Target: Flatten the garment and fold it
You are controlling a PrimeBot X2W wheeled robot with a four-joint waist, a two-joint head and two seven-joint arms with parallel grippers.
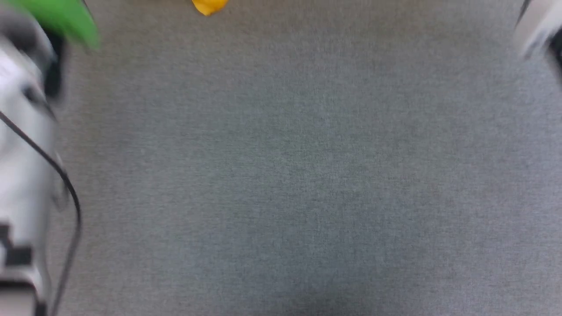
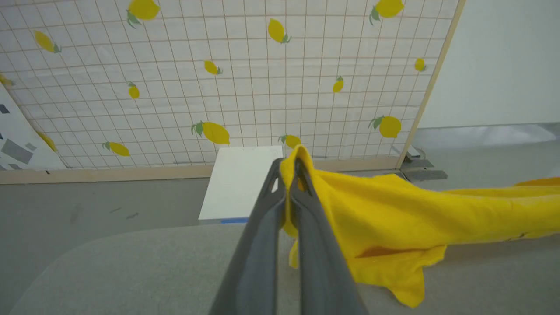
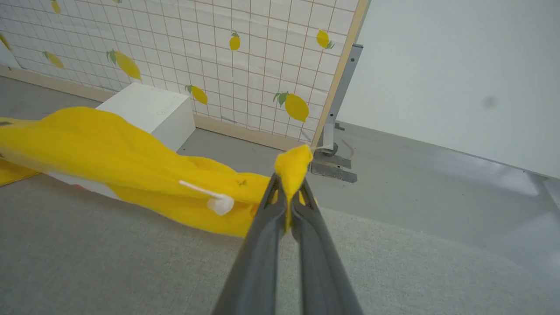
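The left gripper (image 2: 288, 170), seen from its own wrist camera, has its two long dark fingers pressed together on a bunched edge of the garment (image 2: 393, 210), a bright yellow T-shirt. A small peak of cloth pokes up past the fingertips. From there the shirt runs off to the right of that view, sagging, and a lower flap hangs above the grey fabric surface (image 2: 131, 271).

The right gripper (image 3: 289, 186), in its wrist view, is likewise clamped on a pinch of the same yellow cloth, with a tuft standing above the tips. The shirt stretches away to the left of that view as a loose band. A small white tag (image 3: 218, 203) on a thin white strand lies on the cloth close to the fingers.

Beyond the shirt are a white box (image 3: 148, 109), a lemon-print grid panel (image 3: 197, 43) and a plain pale wall (image 3: 459, 65).

The head view is blurred. It shows the grey surface, a small scrap of the garment (image 1: 210, 6) at the top edge, a pale forearm (image 1: 22, 175) with a black cable (image 1: 70, 193) at the left edge, and a green smear (image 1: 66, 19) at the upper left.
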